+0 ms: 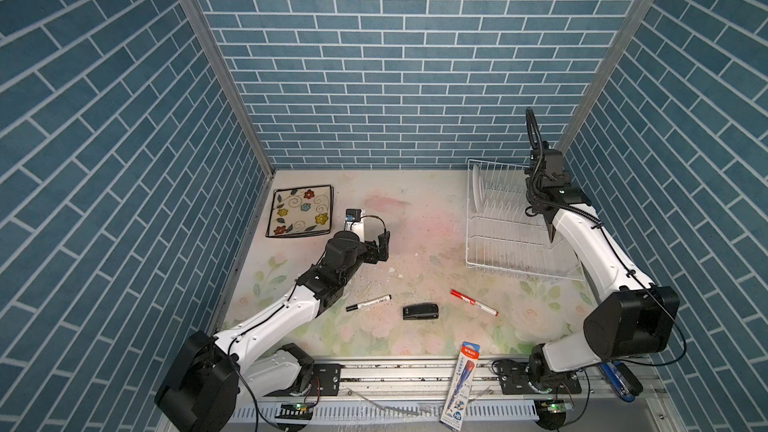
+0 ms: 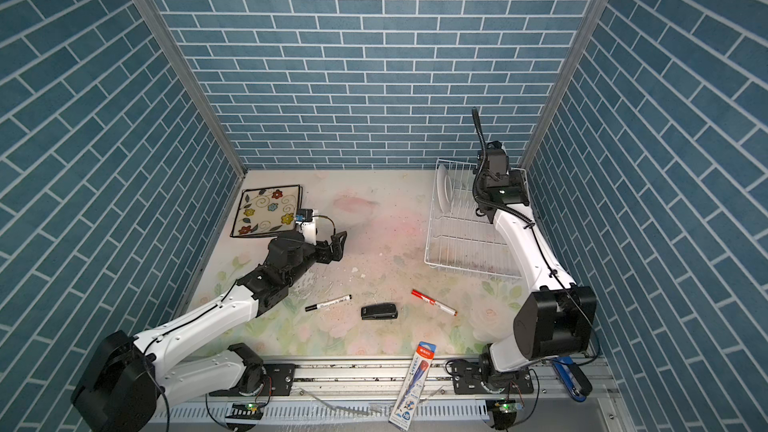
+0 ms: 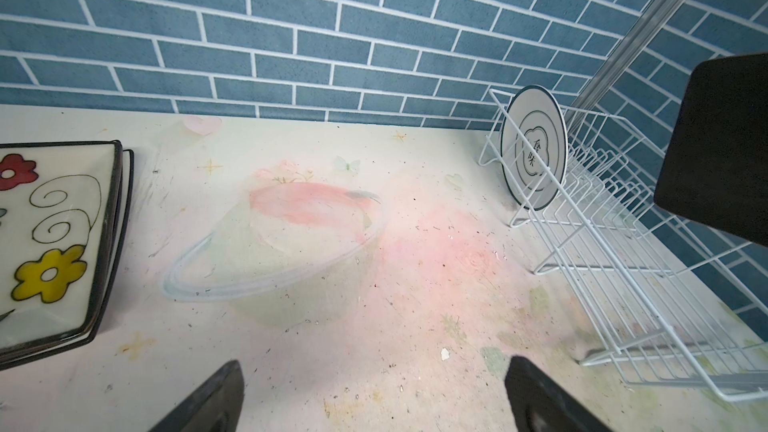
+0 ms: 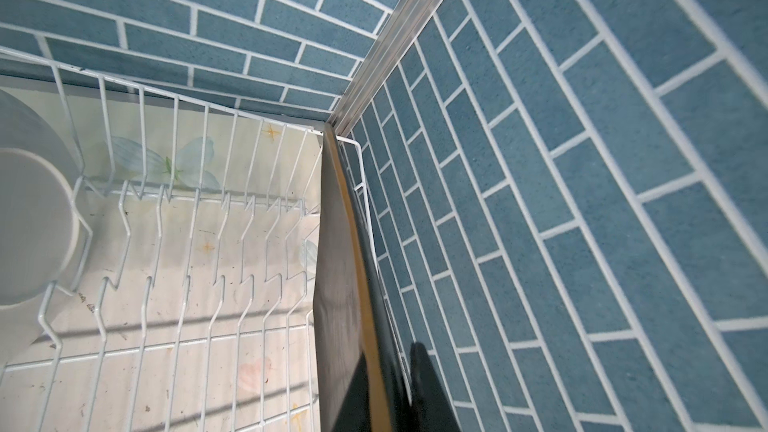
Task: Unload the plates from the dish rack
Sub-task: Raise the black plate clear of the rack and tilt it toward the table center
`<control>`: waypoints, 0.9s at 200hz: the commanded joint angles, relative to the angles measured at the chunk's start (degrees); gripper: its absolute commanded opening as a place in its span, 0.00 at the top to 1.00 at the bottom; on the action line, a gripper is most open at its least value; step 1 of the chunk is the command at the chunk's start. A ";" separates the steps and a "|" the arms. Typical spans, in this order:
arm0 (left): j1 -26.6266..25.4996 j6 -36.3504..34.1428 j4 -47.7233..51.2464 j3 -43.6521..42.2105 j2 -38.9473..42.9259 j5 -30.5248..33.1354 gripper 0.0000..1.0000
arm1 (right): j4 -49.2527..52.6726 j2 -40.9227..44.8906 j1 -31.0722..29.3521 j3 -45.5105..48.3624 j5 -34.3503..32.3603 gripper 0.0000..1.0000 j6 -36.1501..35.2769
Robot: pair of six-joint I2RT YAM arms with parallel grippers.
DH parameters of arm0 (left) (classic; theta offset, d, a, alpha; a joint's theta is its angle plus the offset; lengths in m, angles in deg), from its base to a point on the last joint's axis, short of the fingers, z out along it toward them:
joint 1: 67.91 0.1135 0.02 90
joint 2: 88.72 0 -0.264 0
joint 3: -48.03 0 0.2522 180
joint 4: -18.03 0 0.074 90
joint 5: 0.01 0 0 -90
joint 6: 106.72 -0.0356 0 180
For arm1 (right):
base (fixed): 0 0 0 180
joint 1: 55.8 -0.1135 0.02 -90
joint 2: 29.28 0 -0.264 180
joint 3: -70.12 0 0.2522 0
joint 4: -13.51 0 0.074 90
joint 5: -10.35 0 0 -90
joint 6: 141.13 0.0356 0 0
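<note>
Gripping: right fingers (image 4: 399, 392) are clamped on the top edge of a black plate (image 4: 336, 284) at the rack's wall-side end.
Idle arm: left fingers (image 3: 374, 401) are spread wide over the bare desk (image 3: 332, 284), holding nothing.
Rack: dish rack (image 1: 503, 243) sits in the far right corner; a round white plate (image 3: 534, 147) stands in its other end.
Unloaded: flowered plate (image 1: 301, 211) tops a stack at far left.
Risk: the black plate is pinched by a thin edge, so it could swing or slip free.
Risk: its lower corner could catch the wires and drag the light rack up with it.
</note>
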 commanded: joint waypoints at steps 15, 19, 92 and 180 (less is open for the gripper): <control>0.35 1.32 0.81 -0.30 1.86 0.28 0.00 | -4.41 4.58 -2.08 -3.56 -4.86 1.00 -2.75; 0.31 1.36 0.82 -0.36 1.99 0.27 0.00 | -4.27 4.80 -2.34 -3.49 -4.96 1.00 -2.75; 0.45 3.06 2.57 -0.80 3.36 0.03 0.00 | -1.43 7.68 -6.55 -4.04 -5.74 1.00 -1.20; 0.89 4.81 1.89 -0.84 2.40 -0.82 0.00 | 0.90 11.78 -12.78 -5.56 -3.95 1.00 1.96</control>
